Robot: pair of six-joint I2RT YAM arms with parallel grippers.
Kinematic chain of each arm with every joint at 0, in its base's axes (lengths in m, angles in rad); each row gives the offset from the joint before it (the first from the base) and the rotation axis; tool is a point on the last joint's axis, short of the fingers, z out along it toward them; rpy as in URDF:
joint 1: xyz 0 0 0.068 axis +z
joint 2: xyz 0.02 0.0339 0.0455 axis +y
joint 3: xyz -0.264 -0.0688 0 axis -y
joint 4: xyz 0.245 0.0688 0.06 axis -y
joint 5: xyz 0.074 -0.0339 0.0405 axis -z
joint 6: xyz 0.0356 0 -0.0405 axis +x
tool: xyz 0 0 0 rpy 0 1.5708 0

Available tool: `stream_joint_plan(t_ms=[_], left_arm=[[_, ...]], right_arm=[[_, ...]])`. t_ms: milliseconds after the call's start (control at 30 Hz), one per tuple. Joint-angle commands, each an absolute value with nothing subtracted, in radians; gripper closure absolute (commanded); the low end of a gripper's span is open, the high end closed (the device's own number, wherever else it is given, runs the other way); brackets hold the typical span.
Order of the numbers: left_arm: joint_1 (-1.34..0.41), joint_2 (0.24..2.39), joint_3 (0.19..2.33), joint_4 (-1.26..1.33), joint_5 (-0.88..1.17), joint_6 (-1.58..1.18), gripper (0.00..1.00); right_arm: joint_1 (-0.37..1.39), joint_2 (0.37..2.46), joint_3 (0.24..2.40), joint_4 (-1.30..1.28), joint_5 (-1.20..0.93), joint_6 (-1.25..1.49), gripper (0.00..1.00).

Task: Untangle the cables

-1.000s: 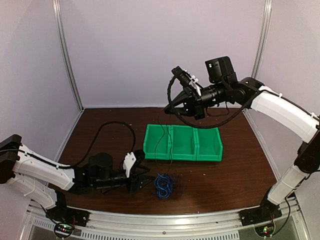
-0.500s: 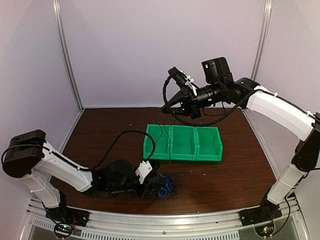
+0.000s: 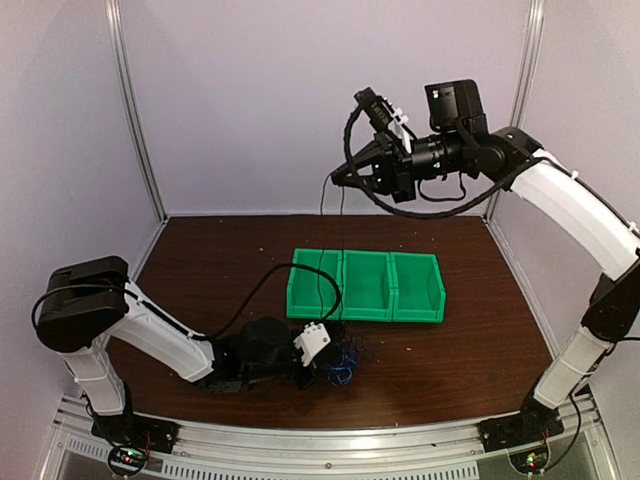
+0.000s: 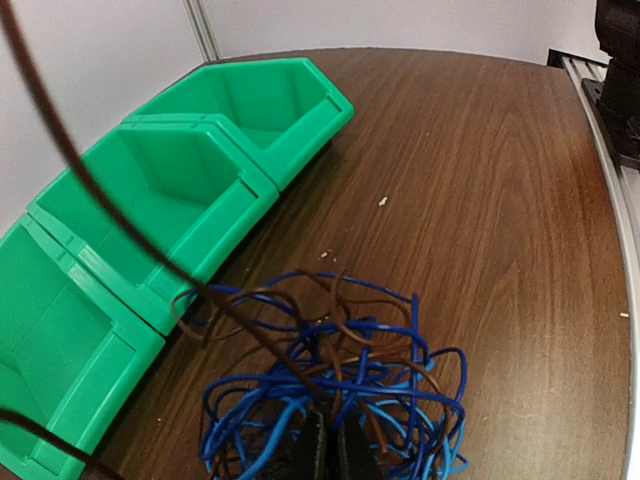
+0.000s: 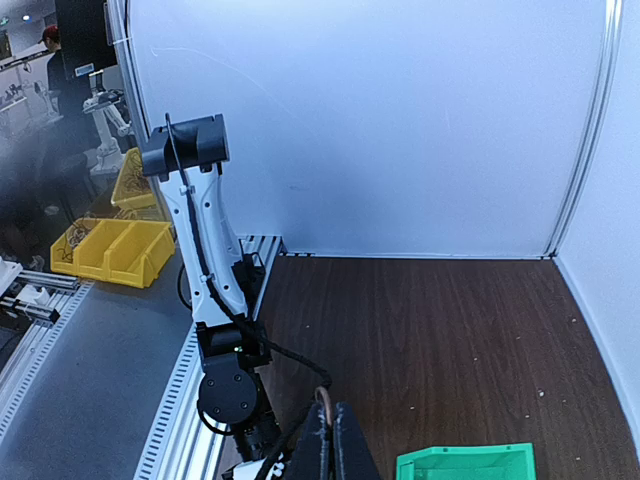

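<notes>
I can read no word, number or brand mark anywhere in my views. The green bins [image 3: 366, 310] on the counter [image 3: 480, 350] have plain faces, and the blue and dark cables [image 4: 335, 385] carry no print I can make out. The yellow bins [image 5: 110, 250] far left, beyond the counter's edge, are too small and blurred to show any label.

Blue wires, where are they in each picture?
Top view: wires low in the middle, just in front of the green bins.
Left wrist: wires at bottom middle, bins to their left.
Right wrist: not in it; only a bin corner at the bottom.
Shared landmark: the green bins.
</notes>
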State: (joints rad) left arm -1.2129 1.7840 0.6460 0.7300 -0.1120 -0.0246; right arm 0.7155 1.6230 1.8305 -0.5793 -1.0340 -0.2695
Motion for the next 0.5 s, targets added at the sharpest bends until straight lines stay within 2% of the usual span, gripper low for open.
stream_joint_plan(t_ms=[0,167,467], left_arm=[[-1.215,1.779,0.643,0.690,-0.123,0.042,0.96],[-1.215,1.738,0.607,0.631,-0.140,0.050,0.97],[-1.215,1.644,0.537,0.511,-0.182,0.004,1.00]], right_arm=[[0.659,1.626,2.057,-0.627,-1.063,-0.301,1.00],[0.589,1.605,2.257,-0.698,-1.057,-0.342,1.00],[0.419,1.540,2.299,-0.590,-1.196,-0.202,1.00]])
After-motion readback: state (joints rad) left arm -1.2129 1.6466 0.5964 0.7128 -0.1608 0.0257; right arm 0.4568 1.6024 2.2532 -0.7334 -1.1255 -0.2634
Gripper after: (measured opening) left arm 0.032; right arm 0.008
